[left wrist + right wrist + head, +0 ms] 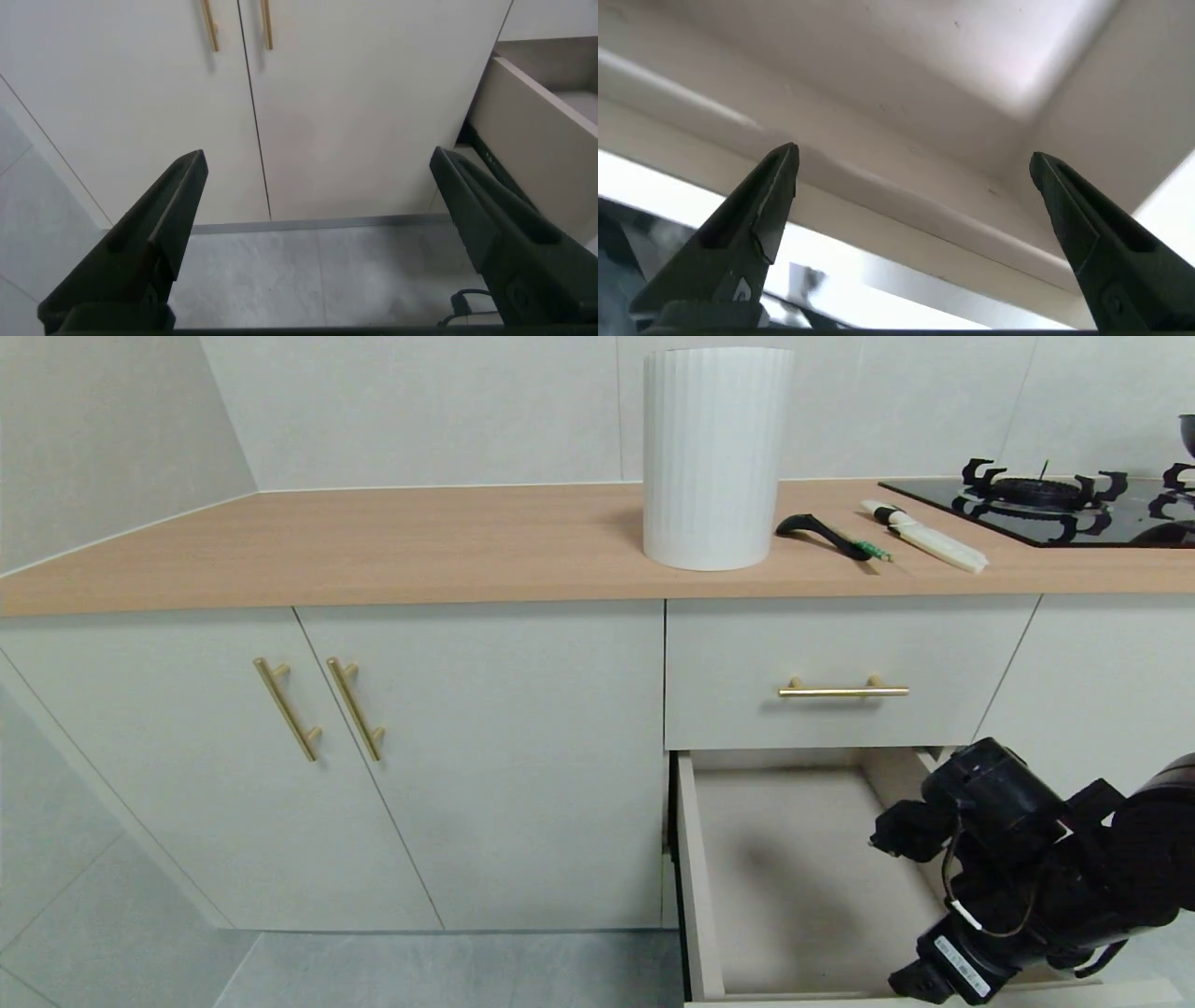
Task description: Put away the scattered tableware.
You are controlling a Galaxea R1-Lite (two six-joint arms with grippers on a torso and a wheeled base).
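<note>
Your right jaws, spread and empty, hang at the one open drawer (700,859), likely meant to receive the tableware. Your left jaws, spread too, face two cabinet doors (355,103) low down. Well above and beyond both, on the surface (373,541), lie two utensils, a black scoop (822,534) and a white one (924,536), beside one white canister (714,457).
</note>
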